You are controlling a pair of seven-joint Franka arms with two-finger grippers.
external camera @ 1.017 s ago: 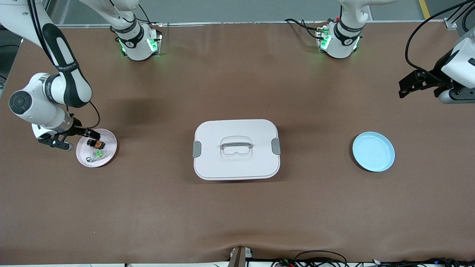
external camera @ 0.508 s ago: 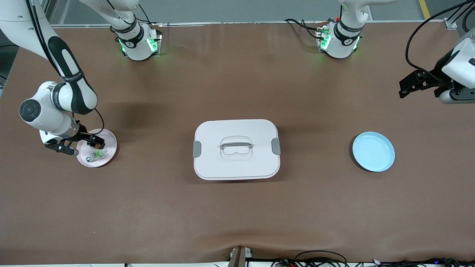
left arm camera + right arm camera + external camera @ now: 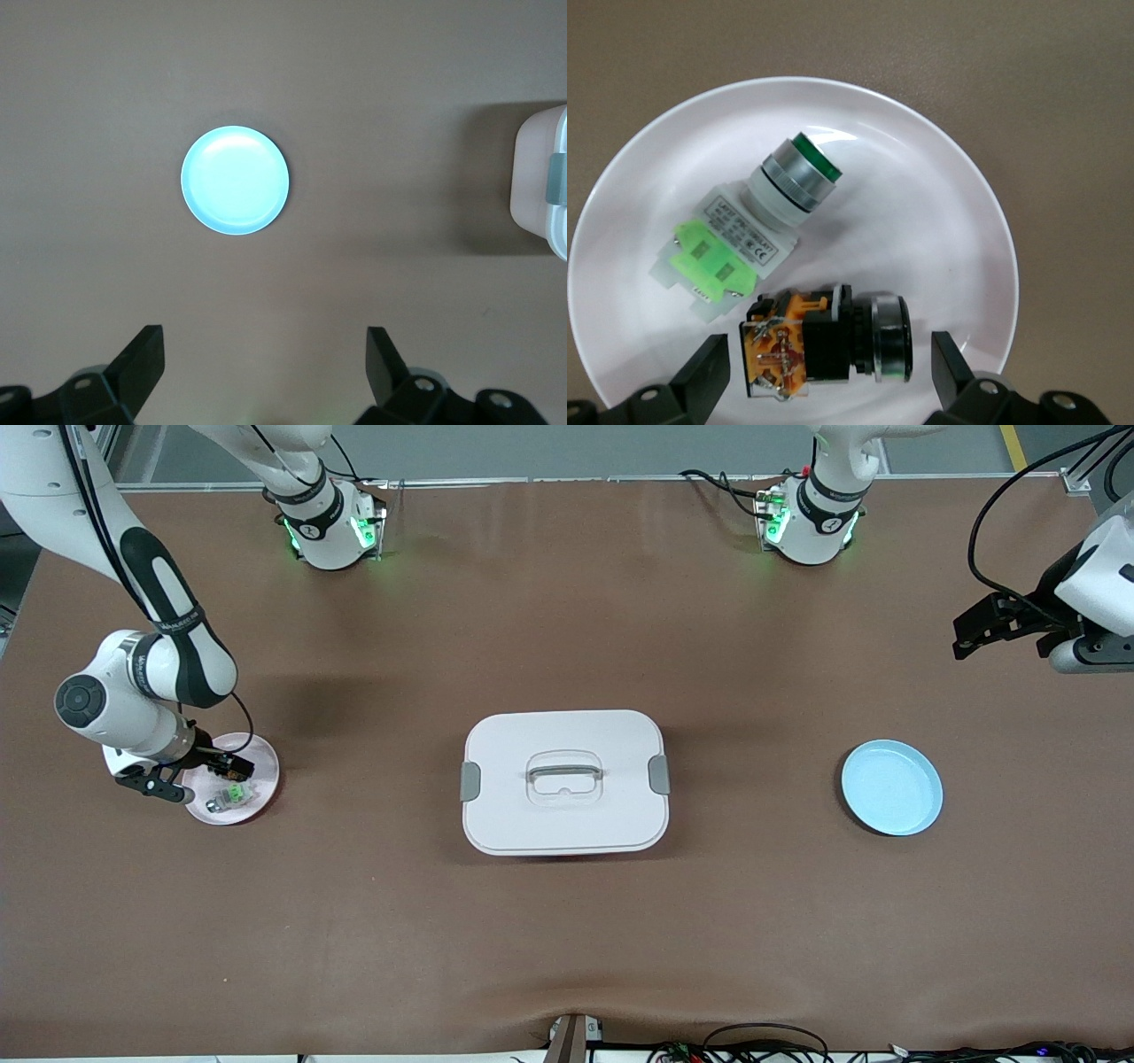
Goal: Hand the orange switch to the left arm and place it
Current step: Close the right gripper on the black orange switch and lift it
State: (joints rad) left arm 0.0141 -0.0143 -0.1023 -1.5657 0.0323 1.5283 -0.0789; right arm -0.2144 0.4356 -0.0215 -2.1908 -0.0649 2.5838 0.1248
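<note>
The orange switch (image 3: 819,345), black-bodied with an orange end, lies on its side in a pink plate (image 3: 966,248) toward the right arm's end of the table. My right gripper (image 3: 830,376) is low over the plate, open, its fingers either side of the switch without touching it. In the front view the gripper (image 3: 232,764) hides most of the switch on the plate (image 3: 261,766). The white box (image 3: 564,781) with grey latches sits mid-table. My left gripper (image 3: 266,372) is open and empty, waiting high over the table's left-arm end (image 3: 983,631).
A clear-bodied switch with a green top (image 3: 757,235) lies in the same pink plate, beside the orange one (image 3: 232,794). A light blue plate (image 3: 891,787) sits toward the left arm's end, also in the left wrist view (image 3: 235,180). The box's edge shows there (image 3: 542,181).
My right gripper has come down and moved in over the pink plate, ending with its open fingers around the orange switch. The left arm has not moved.
</note>
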